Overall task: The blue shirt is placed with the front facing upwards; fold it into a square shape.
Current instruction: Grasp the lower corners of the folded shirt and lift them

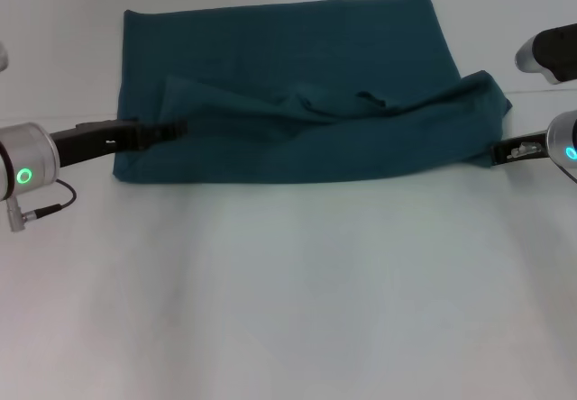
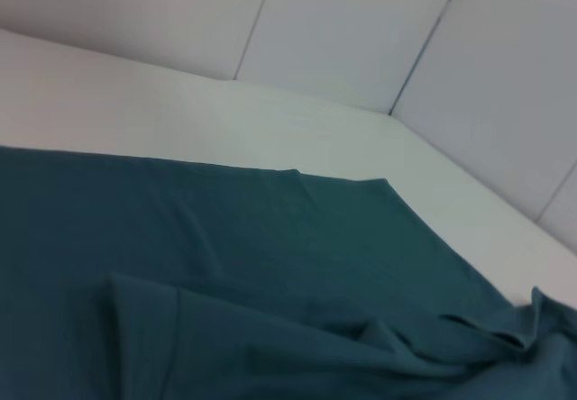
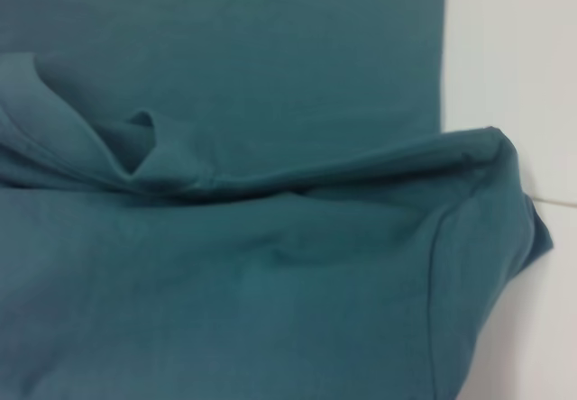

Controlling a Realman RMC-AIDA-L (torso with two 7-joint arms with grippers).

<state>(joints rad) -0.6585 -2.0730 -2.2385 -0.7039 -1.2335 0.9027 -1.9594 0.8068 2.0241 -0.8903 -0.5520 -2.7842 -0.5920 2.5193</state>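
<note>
The blue shirt (image 1: 288, 103) lies on the white table (image 1: 288, 292) as a wide teal rectangle. Its near layer is folded up over the far part and sits rumpled, with a ridge of creases across the middle (image 3: 180, 179). No lettering shows. My left gripper (image 1: 167, 132) reaches in from the left and rests over the shirt's left edge, by the folded layer. My right gripper (image 1: 505, 152) sits at the shirt's near right corner, touching the cloth's edge. The left wrist view looks across the rumpled fold toward the flat far layer (image 2: 225, 229).
Bare white table stretches between the shirt and me and continues beyond the shirt's far edge. Pale wall panels (image 2: 361, 31) rise behind the table. Part of the right arm's body (image 1: 550, 53) hangs at the right edge.
</note>
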